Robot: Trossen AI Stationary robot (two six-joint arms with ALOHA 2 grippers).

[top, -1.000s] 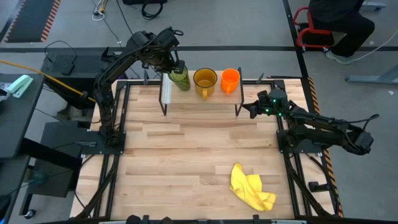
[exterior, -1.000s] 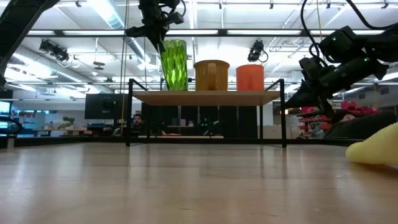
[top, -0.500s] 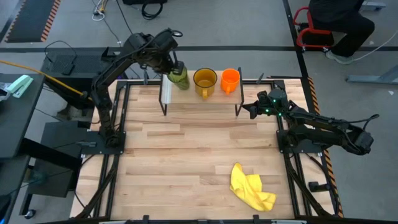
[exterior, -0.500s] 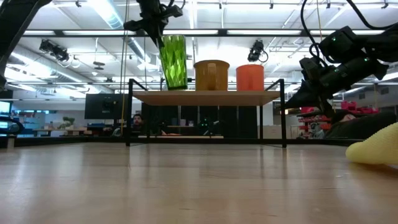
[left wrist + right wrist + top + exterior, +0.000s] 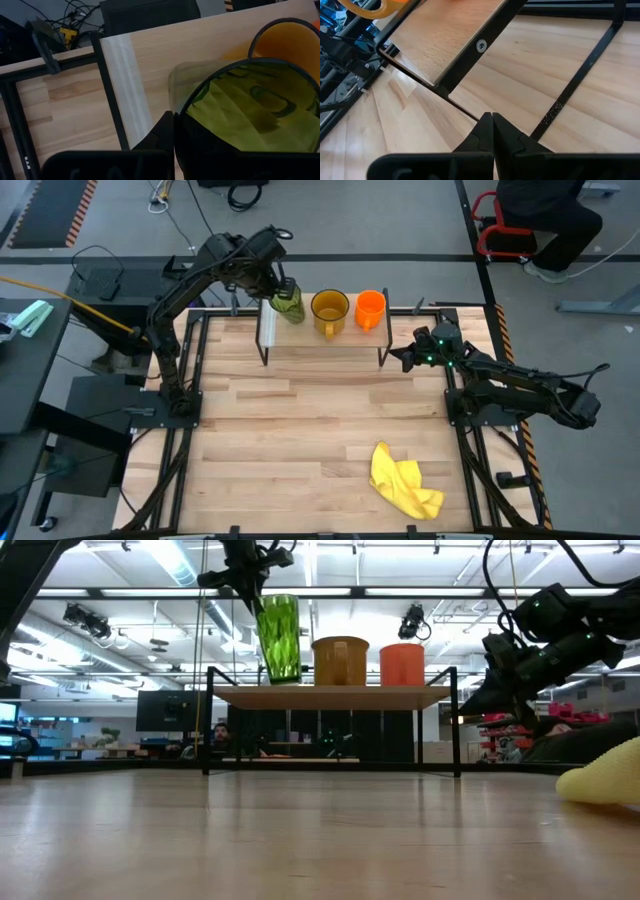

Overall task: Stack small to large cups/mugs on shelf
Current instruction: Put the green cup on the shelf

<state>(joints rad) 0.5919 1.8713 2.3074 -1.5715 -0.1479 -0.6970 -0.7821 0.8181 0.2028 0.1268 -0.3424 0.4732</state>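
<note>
Table (image 5: 300, 430): your high view lays out the whole wooden top; the low view shows only a level strip of it with the room behind
Shelf (image 5: 322, 330): it sits at the 12 o'clock edge of the table in your high view; the low view (image 5: 330, 692) shows you most plainly its thin black legs and the open space under the plank
Yellow cloth (image 5: 405, 483): crumpled near 5 o'clock on the table; the low view catches just a corner of it at the right border
Green tumbler (image 5: 288, 304): you see it at the 9 o'clock end of the row; the low view (image 5: 279, 638) shows it tilted, base lifted just off the plank, which the high view cannot tell you; a second ago it stood lower and nearer the plank
Yellow mug (image 5: 330, 308): upright mid-shelf, just beside the tumbler; the left wrist view (image 5: 287, 42) shows its rim right behind the tumbler's
Orange cup (image 5: 370, 306): upright at the 3 o'clock end of the row, unmoved since the earlier frames
Left gripper (image 5: 283, 286): clenched on the tumbler's rim; your left wrist view shows one dark finger (image 5: 162, 132) outside the green wall
Right gripper (image 5: 397, 354): fingers pressed together and holding nothing, waiting just off the shelf's 3 o'clock leg, where it was a second ago
</note>
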